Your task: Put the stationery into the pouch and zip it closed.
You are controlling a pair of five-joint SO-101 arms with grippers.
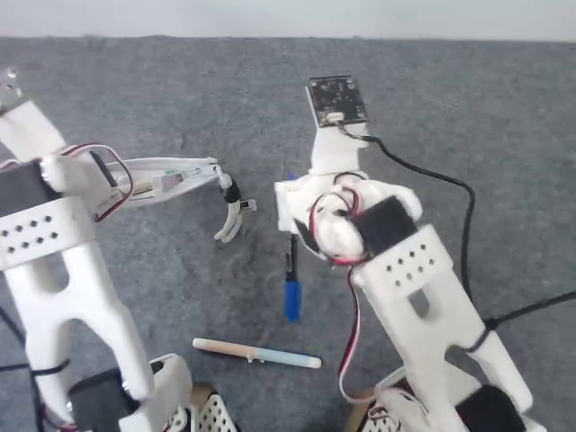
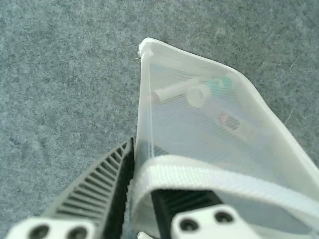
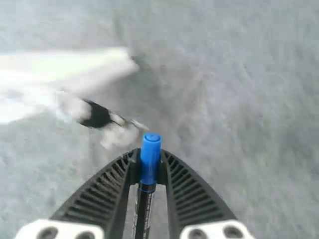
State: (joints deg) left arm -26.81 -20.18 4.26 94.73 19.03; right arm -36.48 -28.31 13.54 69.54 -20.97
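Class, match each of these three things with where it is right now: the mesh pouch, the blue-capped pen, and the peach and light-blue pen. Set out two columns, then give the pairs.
Things
1. mesh pouch
2. blue-capped pen
3. peach and light-blue pen

Places
A. lying loose on the grey table
B. clamped in the right gripper
C. gripped at its edge by the left gripper

Pairs: 1-C, 2-B, 3-A
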